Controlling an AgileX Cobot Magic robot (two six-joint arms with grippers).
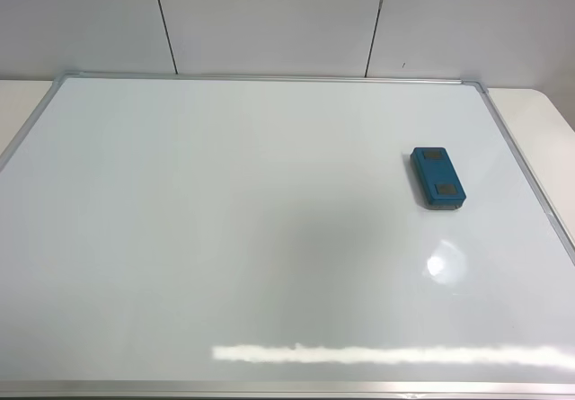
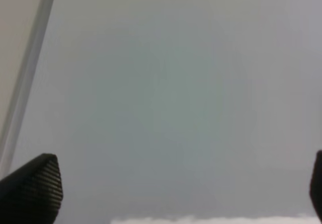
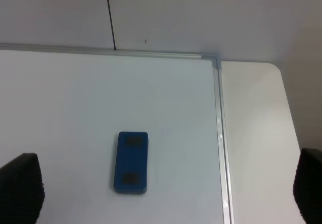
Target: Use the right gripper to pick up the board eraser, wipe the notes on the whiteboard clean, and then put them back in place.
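Note:
The teal-blue board eraser [image 1: 438, 178] lies flat on the whiteboard [image 1: 225, 238] at the right, near its right frame; it also shows in the right wrist view [image 3: 131, 161]. No marker notes show on the board in any view. Neither arm shows in the exterior high view. The right gripper [image 3: 166, 194] is open, its fingertips [image 3: 20, 186] at the frame corners, held above and short of the eraser. The left gripper [image 2: 176, 189] is open over bare board, with one fingertip [image 2: 32, 186] near the board's frame [image 2: 25, 83].
Bright glare spots lie on the board near its front edge [image 1: 395, 353] and below the eraser [image 1: 445, 263]. A white tabletop [image 1: 539, 121] extends past the board's right frame. A panelled white wall [image 1: 269, 18] stands behind the board.

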